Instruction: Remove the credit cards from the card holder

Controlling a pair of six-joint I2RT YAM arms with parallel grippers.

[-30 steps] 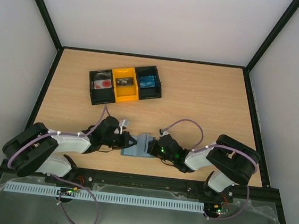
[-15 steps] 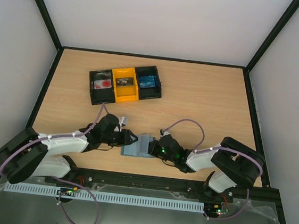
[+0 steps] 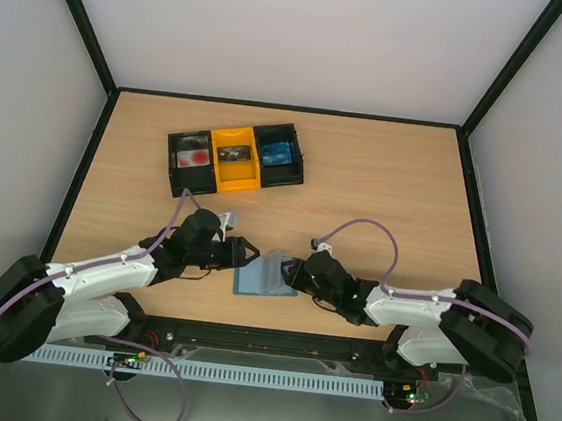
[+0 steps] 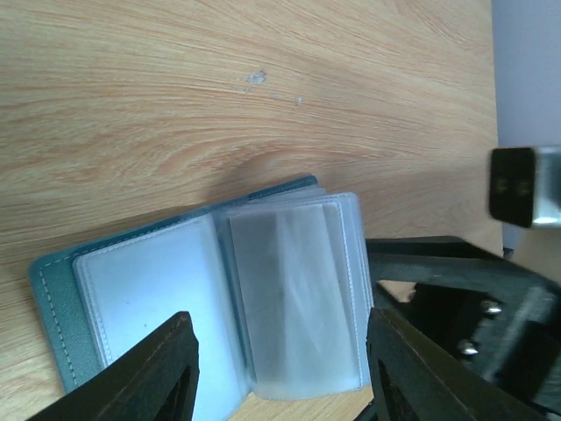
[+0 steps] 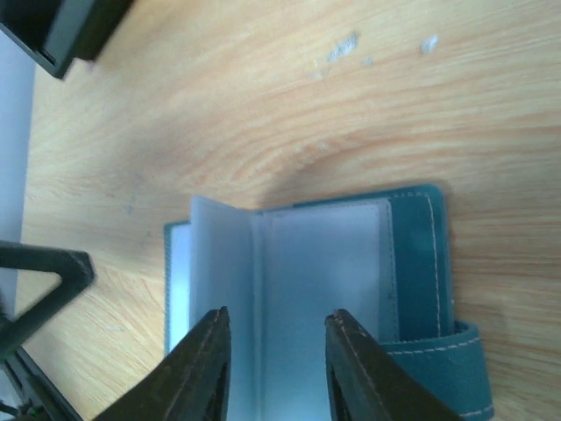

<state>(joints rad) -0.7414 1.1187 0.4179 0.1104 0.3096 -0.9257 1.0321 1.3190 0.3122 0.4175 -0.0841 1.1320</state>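
Card holder (image 3: 266, 274) lies open on the counter (image 3: 385, 181), close to the counter's near edge. Teal cover is down, clear sleeves (image 4: 298, 298) are fanned up, and the strap tab (image 5: 438, 368) is on its right end. There is wide bare wood beyond the holder and out to both sides, but only a thin strip between it and the near edge.

Left arm is stretched low over the counter, coming in from the holder's left. Left tool (image 3: 248, 252) is just at the holder's left edge, fingers spread wide with nothing between them.

Right arm is also low, reaching in from the holder's right. Right tool (image 3: 294, 274) is at the holder's right edge, fingers parted a little over the inner page, pinching nothing. Contact with the holder can't be told.

Black-and-yellow tray (image 3: 176, 181) sits well beyond the holder, up-left, with bare wood between them. A blue credit card (image 3: 277, 153) lies in the tray's right compartment and a flat item with a red patch (image 3: 195, 157) in its left one.
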